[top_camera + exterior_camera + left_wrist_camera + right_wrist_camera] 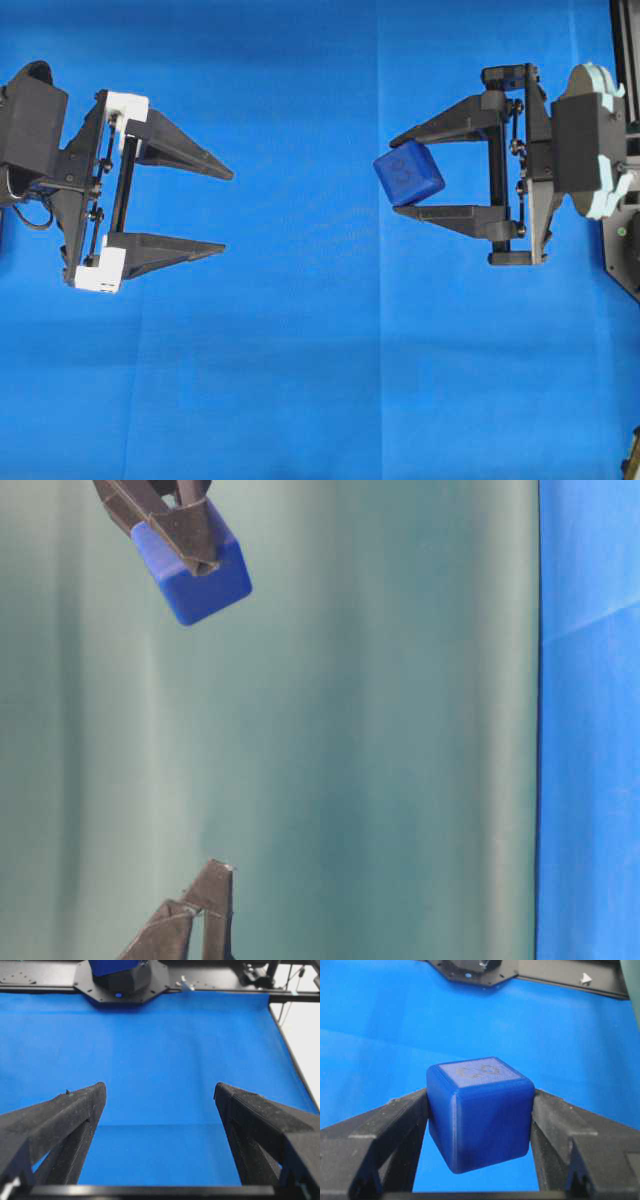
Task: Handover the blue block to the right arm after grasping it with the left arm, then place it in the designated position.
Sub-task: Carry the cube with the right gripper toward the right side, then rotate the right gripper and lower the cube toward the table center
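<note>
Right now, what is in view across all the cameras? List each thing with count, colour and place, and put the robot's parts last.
block: one, dark blue, tilted, held off the cloth between the right tool's fingers.
cloth: one, bright blue, covering the table under both arms.
backdrop: one, dull green, behind the arms in the table-level view.
left tool: one, black fingers on white mounts, left side, open and empty.
right tool: one, black fingers with a pale green casing, right side, shut on the block.

Blue cloth (300,380) covers the whole table, a faint crease running down it; teal-green backdrop (380,730) behind.
</note>
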### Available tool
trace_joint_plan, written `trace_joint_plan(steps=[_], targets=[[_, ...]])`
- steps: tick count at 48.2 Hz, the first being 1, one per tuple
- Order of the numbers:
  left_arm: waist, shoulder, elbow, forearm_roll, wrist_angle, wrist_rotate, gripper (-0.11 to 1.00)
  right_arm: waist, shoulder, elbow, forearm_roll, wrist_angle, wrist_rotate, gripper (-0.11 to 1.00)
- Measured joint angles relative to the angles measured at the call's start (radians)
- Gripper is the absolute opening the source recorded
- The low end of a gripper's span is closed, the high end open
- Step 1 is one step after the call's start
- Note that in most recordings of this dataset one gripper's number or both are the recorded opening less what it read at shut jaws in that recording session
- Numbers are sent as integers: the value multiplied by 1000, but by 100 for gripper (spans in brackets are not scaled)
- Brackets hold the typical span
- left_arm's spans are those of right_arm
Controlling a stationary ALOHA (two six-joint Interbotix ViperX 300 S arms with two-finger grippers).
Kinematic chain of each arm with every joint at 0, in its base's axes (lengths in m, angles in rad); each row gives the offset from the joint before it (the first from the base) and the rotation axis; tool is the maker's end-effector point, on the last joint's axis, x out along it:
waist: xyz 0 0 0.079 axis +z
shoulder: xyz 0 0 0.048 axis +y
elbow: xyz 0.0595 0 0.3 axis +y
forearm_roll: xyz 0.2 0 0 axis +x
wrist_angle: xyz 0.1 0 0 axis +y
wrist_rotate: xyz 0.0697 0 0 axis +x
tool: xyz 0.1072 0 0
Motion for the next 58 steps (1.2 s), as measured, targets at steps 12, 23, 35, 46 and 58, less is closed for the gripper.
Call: trace_joint_plan(steps=[12, 23, 35, 46, 58], targets=[[0, -2, 0, 2, 0, 2, 89, 0, 0, 2, 0, 12, 2, 44], [0, 0, 0, 2, 0, 2, 89, 0, 0, 0, 3, 41, 8, 44], [0, -2, 0, 2, 0, 2, 89, 17, 0, 0, 5, 178, 31, 44], [0, 0, -2, 2, 0, 2, 89, 44, 0, 0, 6, 291, 51, 44], [0, -2, 0, 2, 0, -3, 89, 49, 5, 2, 5, 304, 55, 44]])
